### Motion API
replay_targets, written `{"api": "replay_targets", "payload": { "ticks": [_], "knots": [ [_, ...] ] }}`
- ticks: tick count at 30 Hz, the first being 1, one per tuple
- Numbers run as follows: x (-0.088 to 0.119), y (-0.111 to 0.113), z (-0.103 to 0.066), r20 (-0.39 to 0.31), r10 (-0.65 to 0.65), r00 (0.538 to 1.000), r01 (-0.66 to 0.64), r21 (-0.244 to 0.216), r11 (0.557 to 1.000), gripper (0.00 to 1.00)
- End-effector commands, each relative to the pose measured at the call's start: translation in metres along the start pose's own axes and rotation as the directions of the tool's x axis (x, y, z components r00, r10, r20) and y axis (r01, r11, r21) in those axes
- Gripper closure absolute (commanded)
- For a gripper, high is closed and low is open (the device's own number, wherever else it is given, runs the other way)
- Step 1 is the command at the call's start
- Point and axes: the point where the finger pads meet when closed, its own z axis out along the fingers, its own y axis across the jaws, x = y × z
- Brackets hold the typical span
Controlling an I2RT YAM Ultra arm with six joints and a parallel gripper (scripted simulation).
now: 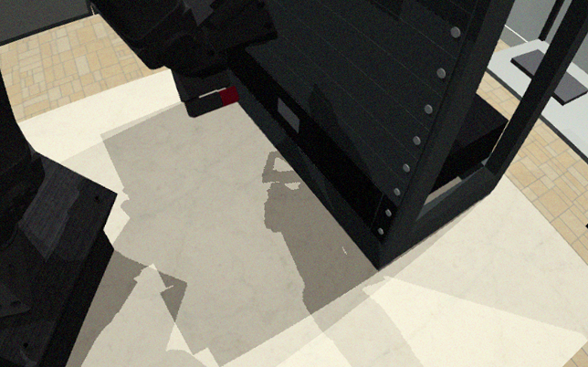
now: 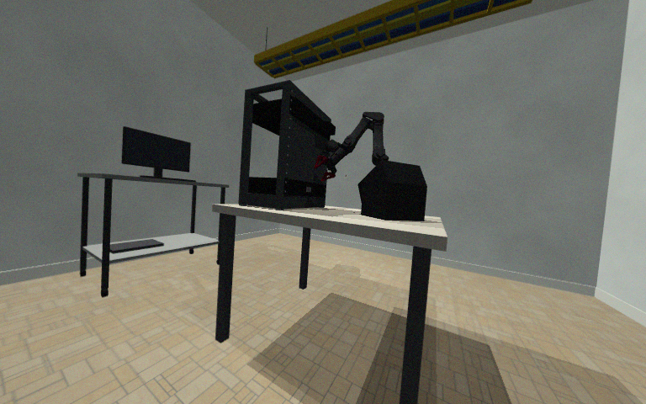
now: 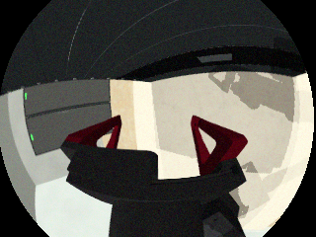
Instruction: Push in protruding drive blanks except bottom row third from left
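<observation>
Rack first: your tall black open-frame rack (image 2: pixel 246 142) stands on the left part of the pale table (image 2: pixel 395 233). You're in the approach step; the black arm's red-tipped gripper (image 3: pixel 158 140), spread wide and empty, hangs near the rack's lower front. Next, you'd pick a protruding blank and press gently.

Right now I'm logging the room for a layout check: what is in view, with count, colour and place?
Rack: one, black, on the near table.
Near table: one, pale top, dark legs, room centre.
Side table: one, dark frame, by the left wall.
Screen: one, black, on the side table.
Flat slab: one, dark, on the side table's lower shelf.
Ceiling light: one, yellow frame.
Arm base: one, black, on the near table.
Tool: one, red-fingered, open, empty, at the rack's front.
</observation>
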Motion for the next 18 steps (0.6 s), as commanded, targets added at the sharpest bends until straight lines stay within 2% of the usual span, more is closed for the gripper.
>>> {"api": "replay_targets", "payload": {
  "ticks": [1, 4, 8, 12, 14, 15, 17, 18],
  "knots": [
    [-0.033, 0.038, 0.000, 0.126, -0.094, 0.988, 0.101, -0.052, 0.994, 0.00],
    [-0.049, 0.072, -0.016, 0.214, -0.146, 0.966, 0.170, -0.102, 0.980, 0.00],
    [-0.048, 0.108, -0.023, 0.266, -0.209, 0.941, 0.253, -0.140, 0.957, 0.00],
    [-0.058, 0.149, -0.048, 0.364, -0.237, 0.901, 0.322, -0.191, 0.927, 0.00],
    [-0.058, 0.149, -0.048, 0.364, -0.237, 0.901, 0.322, -0.191, 0.927, 0.00],
    [-0.050, 0.155, -0.042, 0.352, -0.259, 0.899, 0.340, -0.190, 0.921, 0.00],
    [-0.050, 0.173, -0.052, 0.389, -0.270, 0.881, 0.370, -0.210, 0.905, 0.00],
    [-0.056, 0.184, -0.065, 0.427, -0.260, 0.866, 0.381, -0.228, 0.896, 0.00]
  ]
}}
